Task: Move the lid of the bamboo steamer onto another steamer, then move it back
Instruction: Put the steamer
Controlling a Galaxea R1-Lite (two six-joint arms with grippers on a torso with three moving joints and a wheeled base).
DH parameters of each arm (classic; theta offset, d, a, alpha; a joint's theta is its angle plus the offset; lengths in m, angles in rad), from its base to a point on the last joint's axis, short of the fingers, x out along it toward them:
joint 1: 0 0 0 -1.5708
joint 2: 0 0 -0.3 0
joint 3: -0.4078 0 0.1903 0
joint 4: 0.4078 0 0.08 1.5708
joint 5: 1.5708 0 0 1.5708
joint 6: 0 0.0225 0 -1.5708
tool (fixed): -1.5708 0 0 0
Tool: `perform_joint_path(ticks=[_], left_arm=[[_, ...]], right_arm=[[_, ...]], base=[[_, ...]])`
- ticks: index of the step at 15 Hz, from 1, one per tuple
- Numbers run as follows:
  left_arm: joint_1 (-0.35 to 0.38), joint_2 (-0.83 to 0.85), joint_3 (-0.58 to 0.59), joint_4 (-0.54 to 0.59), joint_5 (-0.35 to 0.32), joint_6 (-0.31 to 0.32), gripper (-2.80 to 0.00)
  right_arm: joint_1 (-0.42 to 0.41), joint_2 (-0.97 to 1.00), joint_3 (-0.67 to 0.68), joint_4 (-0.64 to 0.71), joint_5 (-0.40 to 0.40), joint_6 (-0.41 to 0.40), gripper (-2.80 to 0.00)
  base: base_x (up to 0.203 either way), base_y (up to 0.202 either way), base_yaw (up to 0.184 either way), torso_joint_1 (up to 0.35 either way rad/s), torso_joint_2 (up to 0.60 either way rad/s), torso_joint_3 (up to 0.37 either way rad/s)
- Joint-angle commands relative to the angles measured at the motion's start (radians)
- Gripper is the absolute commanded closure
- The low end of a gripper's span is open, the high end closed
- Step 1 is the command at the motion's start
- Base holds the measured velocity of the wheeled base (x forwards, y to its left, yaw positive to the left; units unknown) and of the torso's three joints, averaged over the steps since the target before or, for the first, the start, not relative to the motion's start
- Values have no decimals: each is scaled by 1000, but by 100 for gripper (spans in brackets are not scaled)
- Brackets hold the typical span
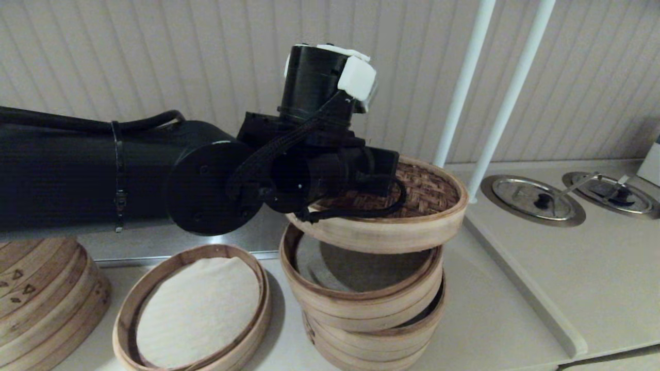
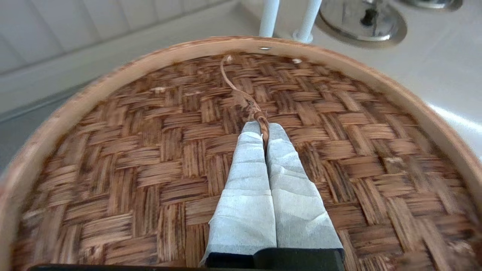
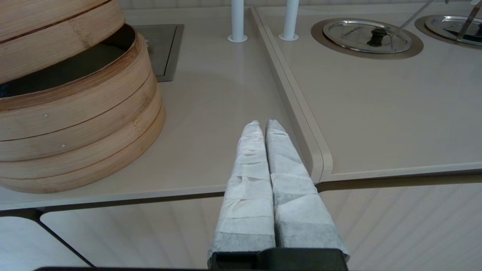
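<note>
The left pincer is clamped on the small knot loop at the middle of the bamboo steamer lid, holding the lid tilted in the air just above the open top tier of the multi-tier stack; the lid's lower edge sits close to that tier's rim, though whether they touch cannot be told.

The lid looks light and stiff, a woven top in a thin pale hoop; the loop is the one natural hold, yet it is a slim twisted strand (probably the weakest part), so the lid likely swings and tips under it, as the tilt suggests; slow, level travel seems wise.

The other steamer, the low tray with the white cloth liner, lies on the table below and to the side of the left pincer, beside the stack.

The head view alone shows that tray and the gap under the lid; the left wrist view alone shows the taped fingers pinching the loop; the right wrist view shows the right pincer closed on nothing, parked beyond the table's front edge, with the stack off to one side.
</note>
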Motion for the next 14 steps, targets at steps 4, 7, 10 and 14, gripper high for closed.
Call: perform_joint_path(ticks=[4,7,10,14], left_arm=[[87,-92,26,5,1,-5,0],[159,-178,113,10,-9,-5,0],[205,-264,244,0,-11,-3,0],[294,-389,390,-3,-31,0,0]], right_arm=[[0,1,5,0,0,0,0],[0,1,5,0,0,0,0],[0,1,5,0,0,0,0],[0,1,5,0,0,0,0]], base=[[0,0,0,0,0,0],[0,0,0,0,0,0],[0,0,0,0,0,0],[0,0,0,0,0,0]])
